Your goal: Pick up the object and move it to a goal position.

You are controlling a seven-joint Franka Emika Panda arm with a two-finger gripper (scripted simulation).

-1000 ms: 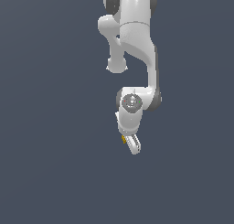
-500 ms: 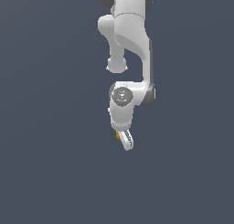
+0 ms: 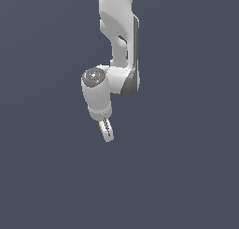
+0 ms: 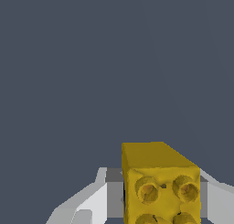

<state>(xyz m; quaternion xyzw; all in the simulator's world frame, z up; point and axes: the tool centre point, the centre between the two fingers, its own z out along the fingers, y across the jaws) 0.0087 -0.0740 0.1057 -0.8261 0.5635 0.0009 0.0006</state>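
Note:
The object (image 4: 160,184) is a golden-yellow block with round studs on its near face, filling the space between my fingers in the wrist view. My gripper (image 4: 160,205) is shut on it, a white finger (image 4: 91,205) pressed against each side. In the exterior view the white arm reaches down from above, and the gripper (image 3: 105,130) hangs tilted toward the exterior view's right. Only a thin yellow sliver of the object (image 3: 101,128) shows there beside the fingers. The object hangs in the air, touching nothing else.
A plain dark grey-blue surface (image 3: 186,176) fills the background in both views. No other objects, edges or containers show.
The arm's wrist and gripper have swung toward the exterior view's left and slightly upward, carrying the object along. The grip looks unchanged.

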